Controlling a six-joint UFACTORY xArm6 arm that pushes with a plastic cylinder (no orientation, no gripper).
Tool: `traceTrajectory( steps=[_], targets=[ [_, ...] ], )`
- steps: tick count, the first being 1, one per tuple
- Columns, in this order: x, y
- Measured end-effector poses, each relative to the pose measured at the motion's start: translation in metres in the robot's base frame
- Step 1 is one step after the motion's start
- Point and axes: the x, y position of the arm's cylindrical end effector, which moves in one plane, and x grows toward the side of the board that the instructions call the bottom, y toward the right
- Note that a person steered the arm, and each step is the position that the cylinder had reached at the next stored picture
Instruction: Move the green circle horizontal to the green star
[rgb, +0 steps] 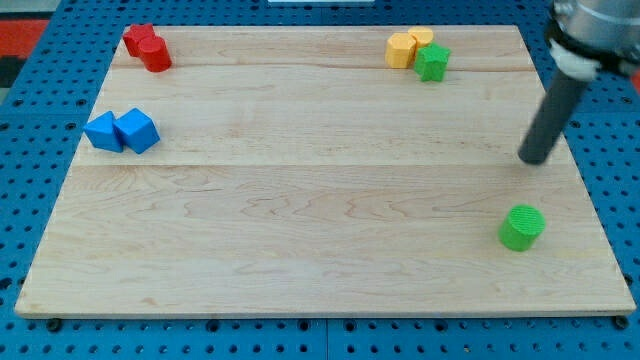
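Observation:
The green circle (522, 227) sits near the view's bottom right of the wooden board (320, 200). The green star (432, 62) is at the view's top right, touching two yellow blocks. My tip (531, 158) is at the view's right, above the green circle with a clear gap, and well below and to the right of the green star. The dark rod leans up toward the view's top right corner.
Two yellow blocks (409, 47) sit just left of the green star. Two red blocks (147, 46) are at the view's top left. Two blue blocks (122, 131) are at the view's left. A blue pegboard (30, 150) surrounds the board.

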Motion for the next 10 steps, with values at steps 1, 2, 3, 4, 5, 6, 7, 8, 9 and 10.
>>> traceTrajectory(
  steps=[1,2,3,4,5,6,7,8,9,10],
  targets=[
    [0.067,0.0],
    [0.076,-0.049],
    [0.044,-0.093],
    [0.071,-0.084],
    [0.06,-0.144],
    [0.011,-0.166],
    [-0.037,-0.174],
    [-0.042,-0.182],
    [-0.05,-0.235],
    [-0.072,-0.278]
  ],
)
